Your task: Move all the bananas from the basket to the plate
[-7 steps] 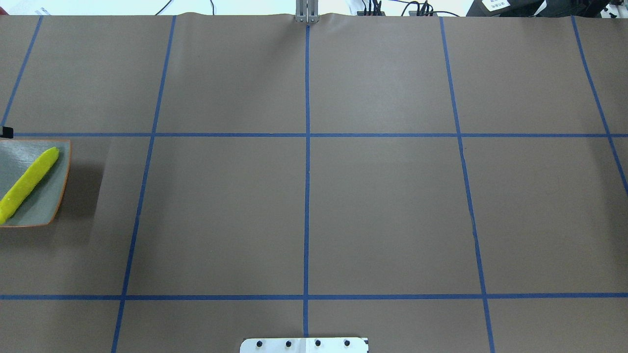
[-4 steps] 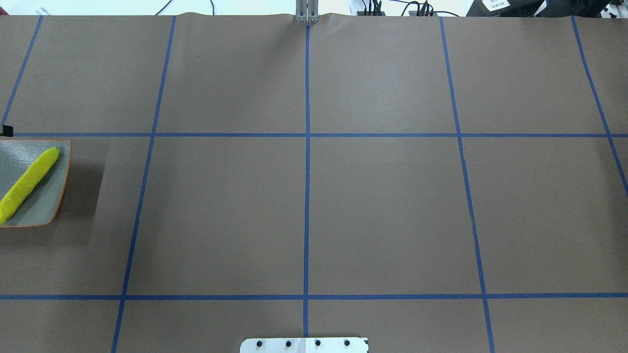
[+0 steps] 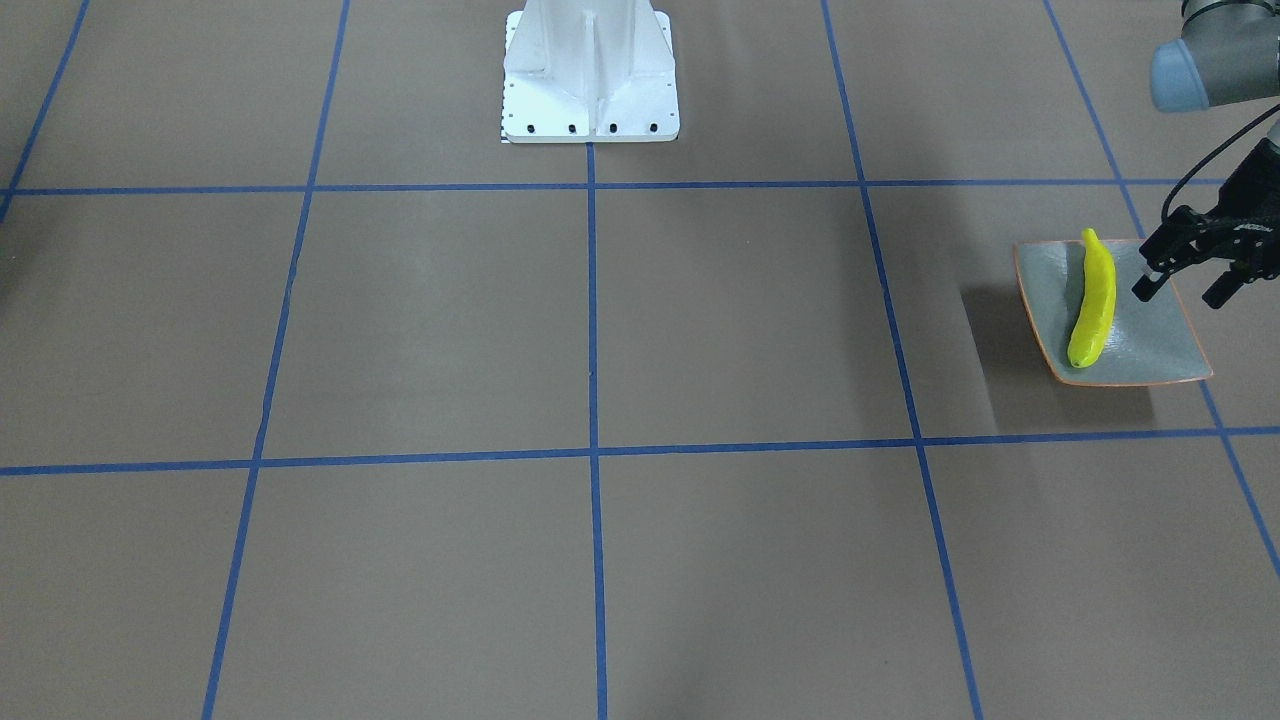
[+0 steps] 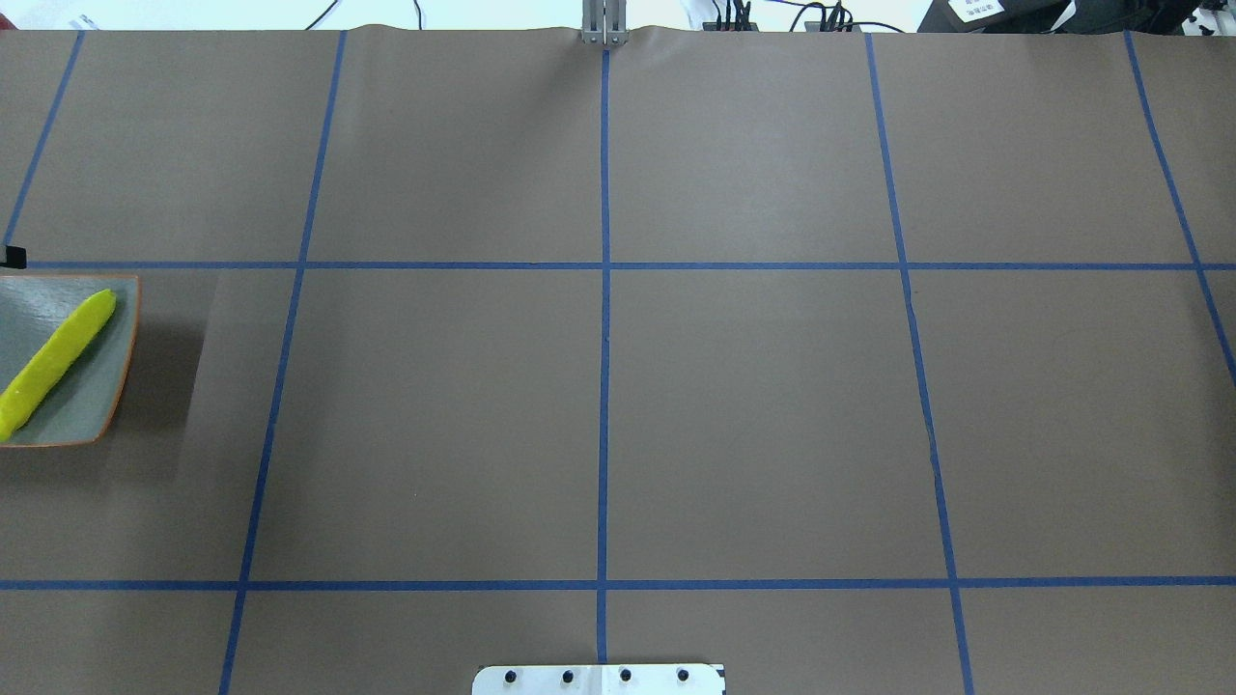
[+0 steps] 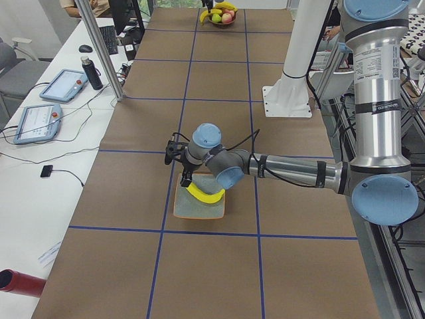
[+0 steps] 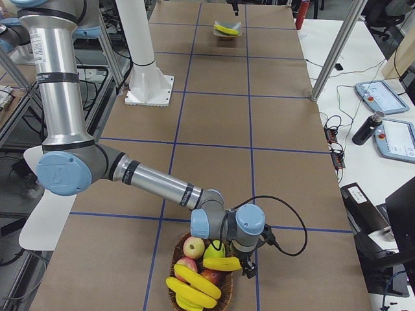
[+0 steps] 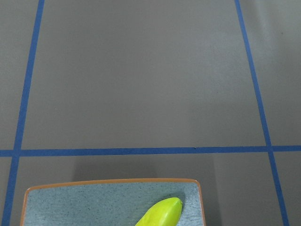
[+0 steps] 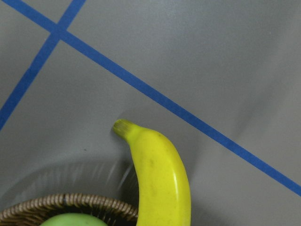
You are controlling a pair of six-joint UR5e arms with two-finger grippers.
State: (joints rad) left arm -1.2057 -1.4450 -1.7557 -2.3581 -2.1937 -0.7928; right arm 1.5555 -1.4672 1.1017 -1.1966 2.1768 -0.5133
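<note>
Over the last second nothing has moved in the overhead view. The square grey-green plate with an orange-brown rim and the glossy yellow-green banana on it lie just as they did, at the left end of the brown paper-covered desk. I read that as one transfer finished and settled. The left gripper hangs by the plate's outer edge, its fingers spread wide and empty, clear of the fruit. That banana's long axis runs diagonally across the plate. Its tapered stem points toward the robot's side, and its blunt, dark-tipped end points away and a little toward the desk's middle. At the desk's other end, the right gripper sits at the woven wicker basket, right beside a bright yellow banana. I cannot tell whether it is closed on it. This banana reaches out past the wicker rim, its stem aimed away from the basket over the bare desk. Three more yellow bananas lie in the basket among apples, so four probably remain to carry across.
</note>
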